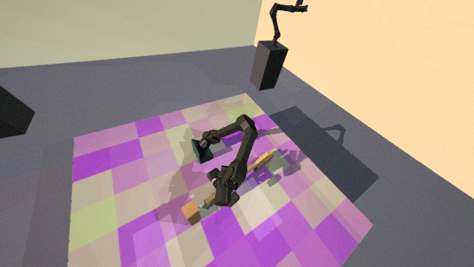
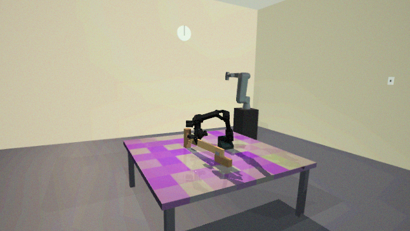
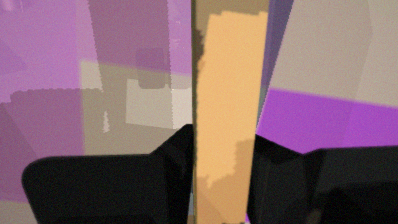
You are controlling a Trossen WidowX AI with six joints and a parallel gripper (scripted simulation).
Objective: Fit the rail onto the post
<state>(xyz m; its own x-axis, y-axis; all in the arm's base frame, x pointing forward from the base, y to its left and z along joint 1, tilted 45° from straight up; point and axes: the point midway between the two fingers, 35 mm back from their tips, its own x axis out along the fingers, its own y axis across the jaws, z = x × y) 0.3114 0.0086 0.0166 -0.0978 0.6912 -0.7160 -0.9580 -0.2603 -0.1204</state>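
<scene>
The wooden rail (image 1: 262, 160) (image 2: 209, 146) (image 3: 227, 90) runs from the footboard block (image 2: 223, 160) toward the upright post (image 1: 190, 209) (image 2: 187, 138). My gripper (image 3: 208, 131) is shut on the rail near its post end, one finger on each side. The rail's near end is off the table and looks close to level, though its exact tilt cannot be told. In the top view a small gap shows between that end and the post. The far end appears to sit at the block's bracket. The pegs and holes are too small or hidden to make out.
My arm's dark base (image 1: 202, 152) (image 2: 225, 143) stands beside the rail on the checkered table (image 2: 171, 191). My arm arches over to the post side and hides part of the rail. Another robot arm (image 1: 276, 26) (image 2: 242, 87) stands on a pedestal beyond the table.
</scene>
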